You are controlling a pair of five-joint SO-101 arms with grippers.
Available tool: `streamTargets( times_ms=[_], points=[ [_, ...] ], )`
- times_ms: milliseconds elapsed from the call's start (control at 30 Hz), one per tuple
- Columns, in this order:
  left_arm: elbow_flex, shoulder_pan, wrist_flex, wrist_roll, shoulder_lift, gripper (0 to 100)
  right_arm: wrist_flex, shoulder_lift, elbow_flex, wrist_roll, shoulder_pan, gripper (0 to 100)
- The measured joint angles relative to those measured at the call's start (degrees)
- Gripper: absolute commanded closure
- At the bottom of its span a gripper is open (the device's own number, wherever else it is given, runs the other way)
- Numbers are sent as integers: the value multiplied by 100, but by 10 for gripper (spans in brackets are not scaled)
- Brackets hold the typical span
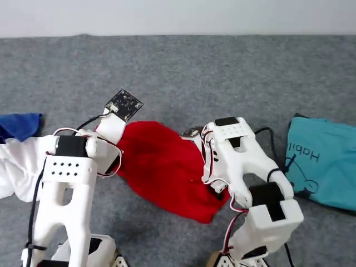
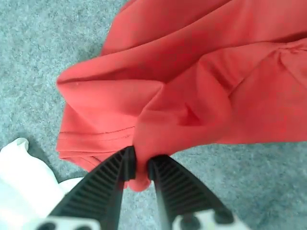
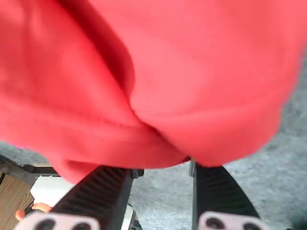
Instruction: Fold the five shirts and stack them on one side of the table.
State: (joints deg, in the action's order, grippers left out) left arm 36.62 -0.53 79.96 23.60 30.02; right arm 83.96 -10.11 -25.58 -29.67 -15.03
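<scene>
L end effector, left wrist view: jaws pressed together, pinching a small bunched fold of the red shirt right at the tips. Rest of the shirt spreads away from the jaws in loose creases, stitched hem showing, over the grey surface. A bit of white shirt sits just beside the jaws, not touching the red one.

Right wrist view: R end effector has jaws spread, grey surface visible btwn them. Red cloth bulges over both tips; can't tell if it rests on them or just hangs in front.

High view: red shirt lies crumpled mid-surface btwn the arms, L arm at its left edge, R arm over its right edge. White shirt is bunched by the L arm, blue shirt behind it at the left edge. Teal shirt lies on the right, apart from the red.
</scene>
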Motion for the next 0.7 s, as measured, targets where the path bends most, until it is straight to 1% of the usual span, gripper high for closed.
streamTargets(
  times_ms=[333,567,700],
  points=[
    [0,0,-18,0,0,994,-79,-53,554,-9,53,829],
    [0,0,-18,0,0,994,-79,-79,624,-9,53,829],
    [0,0,-18,0,0,994,114,-404,624,0,-149,832]
  ],
)
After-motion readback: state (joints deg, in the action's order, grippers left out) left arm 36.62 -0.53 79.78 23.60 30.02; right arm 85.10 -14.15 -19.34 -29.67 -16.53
